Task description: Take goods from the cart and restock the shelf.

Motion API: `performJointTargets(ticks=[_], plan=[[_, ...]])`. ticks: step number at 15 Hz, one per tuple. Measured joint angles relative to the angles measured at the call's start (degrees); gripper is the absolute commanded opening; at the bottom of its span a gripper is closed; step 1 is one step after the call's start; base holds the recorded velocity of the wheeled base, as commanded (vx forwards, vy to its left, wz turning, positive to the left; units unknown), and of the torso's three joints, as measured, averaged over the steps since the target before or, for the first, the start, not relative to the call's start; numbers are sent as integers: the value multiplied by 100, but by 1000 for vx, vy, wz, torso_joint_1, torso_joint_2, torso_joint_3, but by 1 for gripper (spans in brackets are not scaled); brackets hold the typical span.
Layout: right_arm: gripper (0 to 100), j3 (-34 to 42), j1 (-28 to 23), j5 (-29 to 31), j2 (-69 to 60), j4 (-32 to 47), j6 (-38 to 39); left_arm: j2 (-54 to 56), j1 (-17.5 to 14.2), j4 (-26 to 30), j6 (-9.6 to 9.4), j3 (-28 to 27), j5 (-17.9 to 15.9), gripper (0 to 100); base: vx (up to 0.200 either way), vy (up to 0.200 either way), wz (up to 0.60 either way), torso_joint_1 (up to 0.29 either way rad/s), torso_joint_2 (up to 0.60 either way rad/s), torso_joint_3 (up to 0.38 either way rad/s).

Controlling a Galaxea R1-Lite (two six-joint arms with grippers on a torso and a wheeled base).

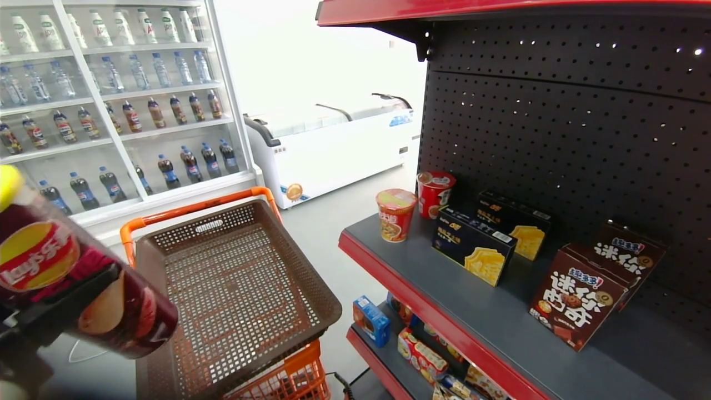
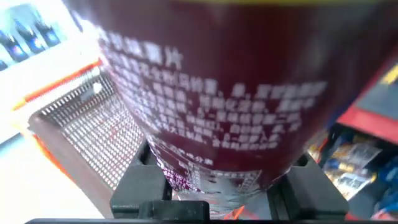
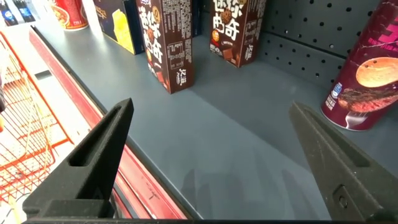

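chips can (image 1: 83, 278): body runs off the head view's left edge; in the left wrist view its upper end is out of frame and the print is blurred.
left gripper (image 2: 217, 186): clamped on that can; finger bases cut by the picture edge.
second can (image 3: 364, 74): top and one side cut off.
right gripper (image 3: 211, 106): fingers spread; their bases run off the frame.
orange lower basket (image 1: 289, 378): mostly hidden under brown basket (image 1: 233, 278).
lower-shelf goods (image 1: 422, 355): partly hidden beneath upper shelf (image 1: 444, 311).
rear cookie box (image 1: 630, 255): partly covered by front cookie box (image 1: 575, 300).
cooler bottles (image 1: 166, 111): labels too small to tell.
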State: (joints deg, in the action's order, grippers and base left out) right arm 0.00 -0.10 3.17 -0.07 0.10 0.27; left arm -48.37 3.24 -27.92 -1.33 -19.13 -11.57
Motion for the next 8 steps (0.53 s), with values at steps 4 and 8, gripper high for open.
performJointTargets(ticks=[4,8], plan=[[100,0,2,-33,0,0,-6,2054,-2,1123,-379,714,73,0,0,0,-300,0,0,0],[100,0,-1,-38,0,-2,-9,3821,-13,2743,-510,767,358,0,0,0,-600,-1,0,2]])
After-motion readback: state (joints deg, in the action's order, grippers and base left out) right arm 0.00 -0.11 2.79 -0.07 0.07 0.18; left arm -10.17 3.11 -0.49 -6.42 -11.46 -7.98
